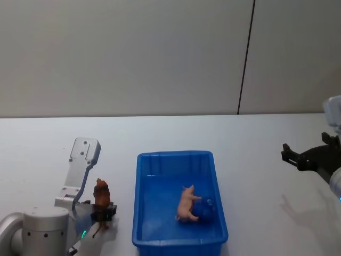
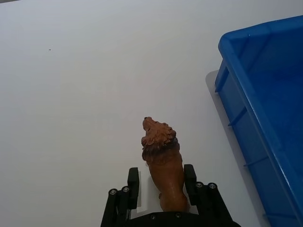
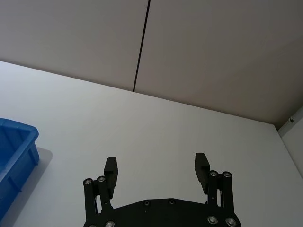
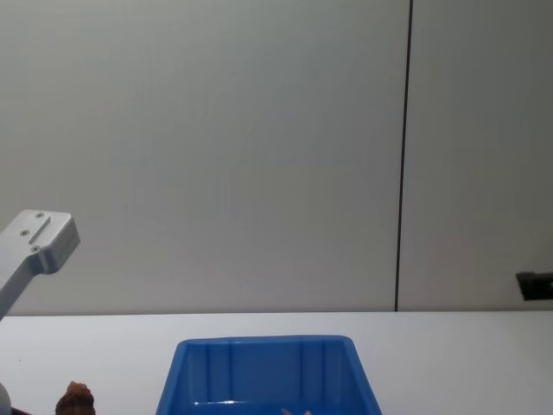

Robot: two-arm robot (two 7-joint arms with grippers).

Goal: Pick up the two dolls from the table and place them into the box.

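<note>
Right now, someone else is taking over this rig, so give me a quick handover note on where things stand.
Left gripper: jaws closing on the brown doll, left of the box and outside it.
Right gripper: jaws open, holding nothing, off to the box's right above the table.
Done: pink doll lies inside the box.
Left: carry the brown doll over the rim and release it.

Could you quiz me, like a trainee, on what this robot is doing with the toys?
1. True or false: the pink doll lies inside the blue box.
2. Which gripper holds the brown doll? A left, B right, C neither.
3. Fill in: the right gripper hangs above the table, open and ____.

Key: 1 true; 2 C, neither yet; 3 empty.
</note>
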